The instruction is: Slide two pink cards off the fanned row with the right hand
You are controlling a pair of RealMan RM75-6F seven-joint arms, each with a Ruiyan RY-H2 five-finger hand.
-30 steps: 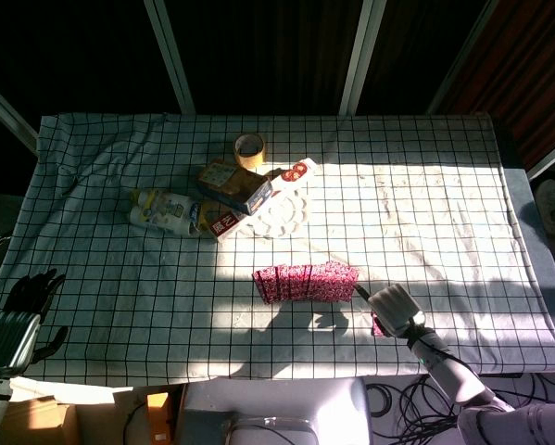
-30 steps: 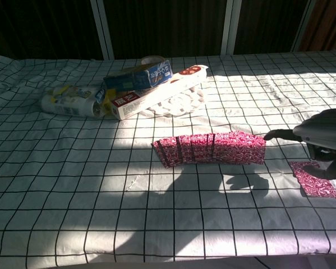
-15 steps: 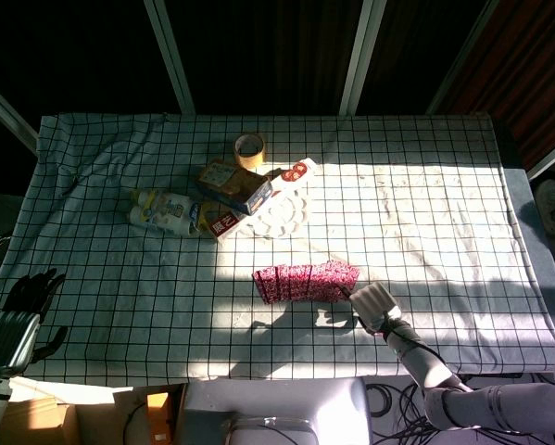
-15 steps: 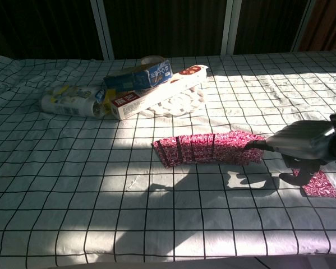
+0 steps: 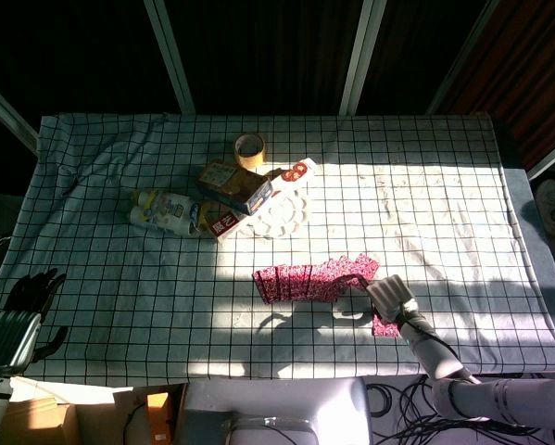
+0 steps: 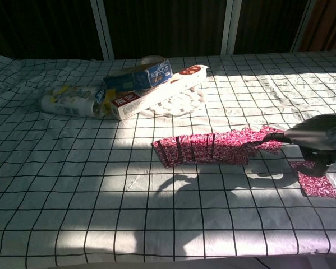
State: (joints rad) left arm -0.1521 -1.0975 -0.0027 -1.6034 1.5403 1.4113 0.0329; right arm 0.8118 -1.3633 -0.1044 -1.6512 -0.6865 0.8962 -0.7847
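The fanned row of pink patterned cards (image 5: 305,281) (image 6: 207,148) lies on the checked cloth near the table's front. Its right end card (image 5: 362,269) (image 6: 266,139) sticks out to the right, partly off the row. My right hand (image 5: 393,295) (image 6: 320,134) hovers just right of the row, one outstretched fingertip (image 6: 275,134) pressing on that end card and the thumb hanging apart below. One separate pink card (image 5: 384,325) (image 6: 316,182) lies flat on the cloth under the hand. My left hand (image 5: 22,311) hovers at the table's front left corner, holding nothing.
At the back left of the row lie a long white and red box (image 6: 156,89), a blue and yellow box (image 6: 139,75), a plastic-wrapped pack (image 6: 69,101), a white doily (image 6: 179,103) and a tape roll (image 5: 249,148). Strong sun and shadow cross the cloth (image 6: 72,196).
My right hand reached left to the row's right end, then drew back right with its fingertip on the end card. That card has slid out to the right of the fan.
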